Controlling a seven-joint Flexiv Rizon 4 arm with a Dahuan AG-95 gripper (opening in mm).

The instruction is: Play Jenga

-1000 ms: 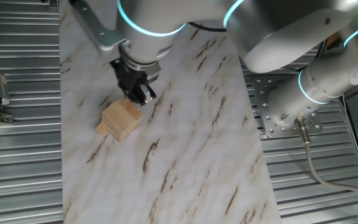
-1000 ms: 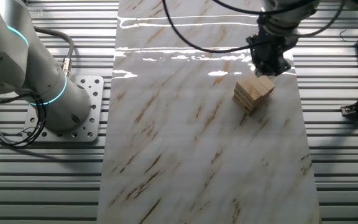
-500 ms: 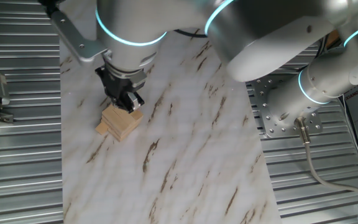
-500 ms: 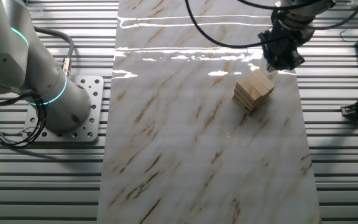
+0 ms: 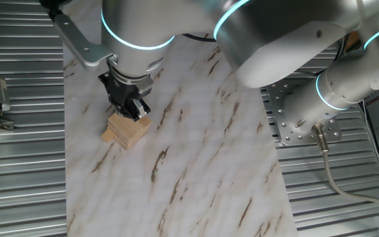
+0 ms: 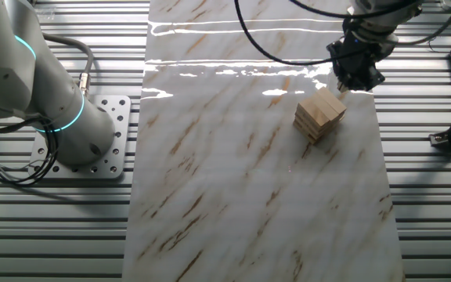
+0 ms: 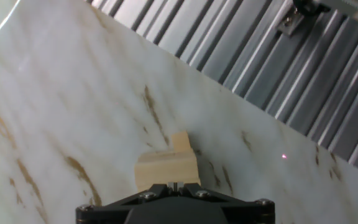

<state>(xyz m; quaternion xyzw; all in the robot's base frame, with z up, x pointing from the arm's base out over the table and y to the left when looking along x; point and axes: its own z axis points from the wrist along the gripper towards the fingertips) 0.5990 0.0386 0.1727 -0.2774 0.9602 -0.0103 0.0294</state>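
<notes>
One fixed view: black jaws [image 5: 135,110] hanging from the arm's wrist, tips right at the upper edge of the Jenga [image 5: 126,128] stack, at about 1 o'clock from its middle. Cannot tell from here whether touching the top layer or just above it. Stack low, light tan, sitting on the marble desk [image 5: 196,151] near the desk's left edge, one lower block poking out toward 8 o'clock. Grey arm body [image 5: 275,39] filling the top of the picture, its base [image 5: 347,85] at 3 o'clock beside the desk.

The other fixed view: jaws [image 6: 356,80] at 1 o'clock of the Jenga [image 6: 319,116], close above the stack's far corner. Stack near the right edge of the desk [image 6: 233,172], crossed layers visible on its near faces. The same grey arm's base [image 6: 45,94] at 9 o'clock, on a bolted plate, well apart from the stack.

Hand view: Jenga [image 7: 168,168] directly ahead of the jaws [image 7: 174,185], just beyond the tips at 12 o'clock, centred on them. One block end sticking out past the stack at 12 o'clock. Tips drawn close together with barely a slit between, nothing held. Desk [image 7: 73,106] under the stack, ribbed metal flooring [image 7: 272,68] beyond its edge at 1 o'clock.
</notes>
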